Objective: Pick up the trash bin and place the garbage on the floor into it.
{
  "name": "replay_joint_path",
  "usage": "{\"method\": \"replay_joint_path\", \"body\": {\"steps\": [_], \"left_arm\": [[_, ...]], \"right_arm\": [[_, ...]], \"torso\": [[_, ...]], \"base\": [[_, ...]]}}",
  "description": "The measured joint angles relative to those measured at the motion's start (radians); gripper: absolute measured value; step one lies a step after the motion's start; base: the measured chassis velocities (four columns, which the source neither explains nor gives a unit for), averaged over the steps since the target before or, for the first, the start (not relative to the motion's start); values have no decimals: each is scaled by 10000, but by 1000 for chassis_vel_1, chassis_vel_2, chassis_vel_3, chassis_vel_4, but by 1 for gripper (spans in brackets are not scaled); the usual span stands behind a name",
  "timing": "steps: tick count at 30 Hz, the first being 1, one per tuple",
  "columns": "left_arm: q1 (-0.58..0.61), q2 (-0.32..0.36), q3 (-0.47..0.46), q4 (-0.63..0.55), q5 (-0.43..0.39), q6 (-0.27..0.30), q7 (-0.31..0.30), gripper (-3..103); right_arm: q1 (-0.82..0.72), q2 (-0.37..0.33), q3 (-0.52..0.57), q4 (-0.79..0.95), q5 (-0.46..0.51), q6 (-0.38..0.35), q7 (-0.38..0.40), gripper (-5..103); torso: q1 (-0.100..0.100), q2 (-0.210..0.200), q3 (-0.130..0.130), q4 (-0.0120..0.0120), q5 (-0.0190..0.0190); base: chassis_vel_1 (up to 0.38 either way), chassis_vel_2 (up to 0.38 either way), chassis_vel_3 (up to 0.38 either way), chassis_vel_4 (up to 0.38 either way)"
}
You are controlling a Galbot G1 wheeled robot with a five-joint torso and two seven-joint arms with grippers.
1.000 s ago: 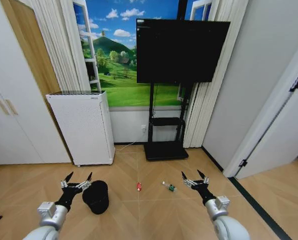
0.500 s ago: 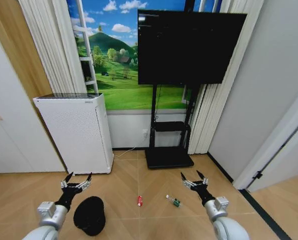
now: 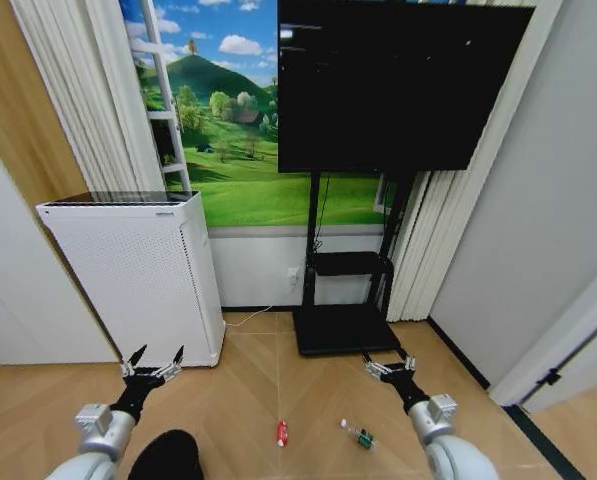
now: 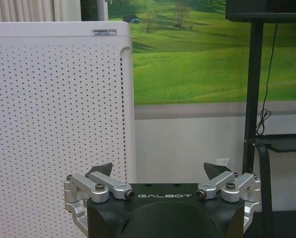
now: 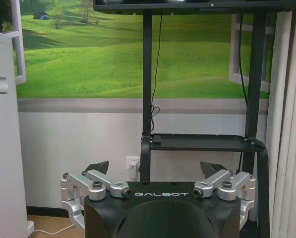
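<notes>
Both grippers, left (image 3: 152,367) and right (image 3: 389,366), are held forward with jaws wide and empty, so the bin (image 3: 166,458) low beside the left arm is not yet grasped and must be reached for first.

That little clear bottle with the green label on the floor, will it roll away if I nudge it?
Probably. The bottle lies on its side on smooth parquet floor, so a sideways nudge could roll it. It looks small and clear, so likely light and easily knocked away.
</notes>
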Motion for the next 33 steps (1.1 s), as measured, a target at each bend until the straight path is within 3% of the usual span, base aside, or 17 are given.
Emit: {"method": "replay_joint_path", "body": {"steps": [33], "left_arm": [[40,-168,45,85,470,144,-95,100]], "right_arm": [[180,-35,68,-242,26,26,93,100]], "torso": [[-87,-145,-81,1,0]], "base": [[8,0,0,6]]}}
